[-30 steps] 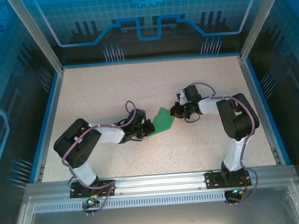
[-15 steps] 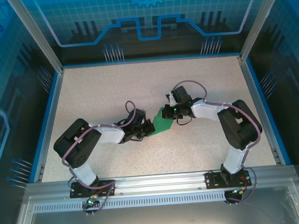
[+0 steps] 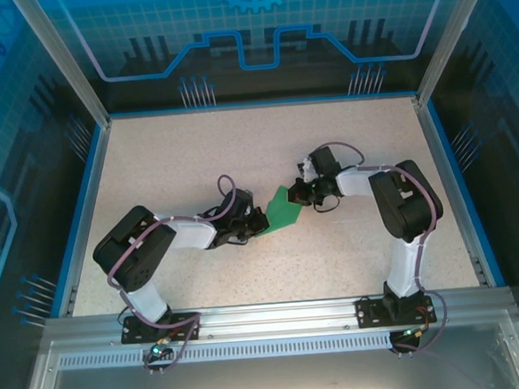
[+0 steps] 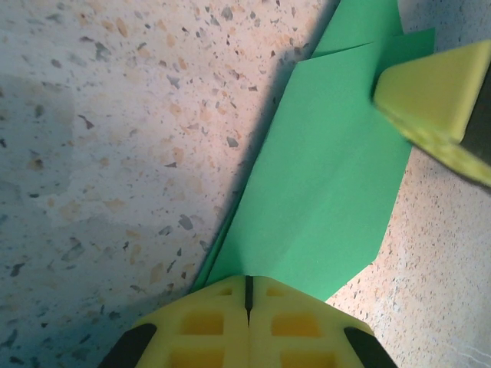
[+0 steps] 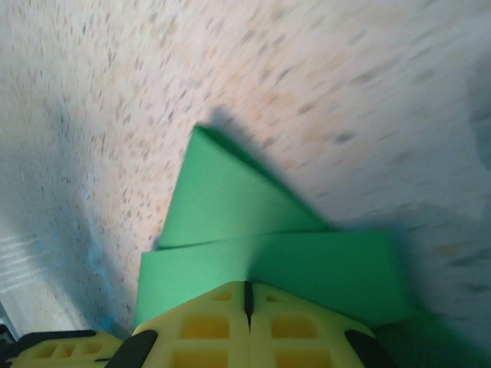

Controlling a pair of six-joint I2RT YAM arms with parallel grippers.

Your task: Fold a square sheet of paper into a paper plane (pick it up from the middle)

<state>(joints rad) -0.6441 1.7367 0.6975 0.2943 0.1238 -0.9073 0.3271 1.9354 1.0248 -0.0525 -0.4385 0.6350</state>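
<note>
Paper (image 3: 283,211): green, part-folded, layered, at mid-counter (image 3: 186,164). Long axis runs near-left to far-right in the top view.
Left end effector (image 3: 258,222): fingers together, clamped on the paper's near-left end.
Right end effector (image 3: 298,194): fingers together, clamped on its far-right edge.
The paper spans between them.

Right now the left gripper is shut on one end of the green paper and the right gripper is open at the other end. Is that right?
Not quite: the right gripper is shut, not open. The right wrist view shows its jaws pressed together on the folded green paper. The rest holds: the left gripper is shut on the paper's other end.
</note>
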